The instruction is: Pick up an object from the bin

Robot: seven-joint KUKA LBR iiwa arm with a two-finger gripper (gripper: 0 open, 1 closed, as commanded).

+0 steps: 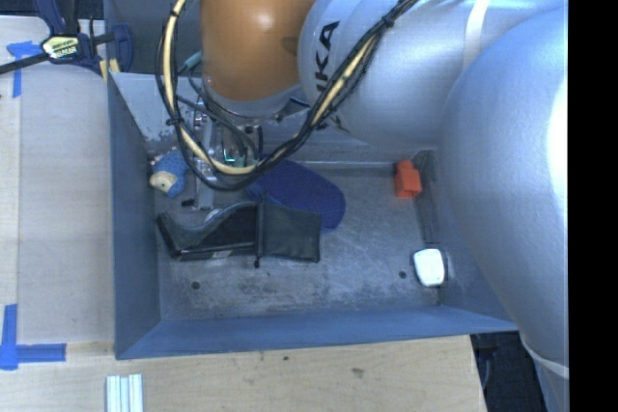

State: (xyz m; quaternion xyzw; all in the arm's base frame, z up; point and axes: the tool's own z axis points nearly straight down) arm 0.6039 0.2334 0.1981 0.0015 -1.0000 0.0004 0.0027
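Blue metal walls of the bin (135,236) sloped inward, probably so that loose things settled on its floor. At centre left a small cream-and-blue thing (166,177) lay just left of the jaws, which hung under the arm's orange cover (253,24). I could not tell whether they were released or clenched. A black pouch (241,232) lay just below them, likeliest to be picked. Rightward sat a blue oval (314,196), an orange block (407,178) and a white lump (429,266), well apart.
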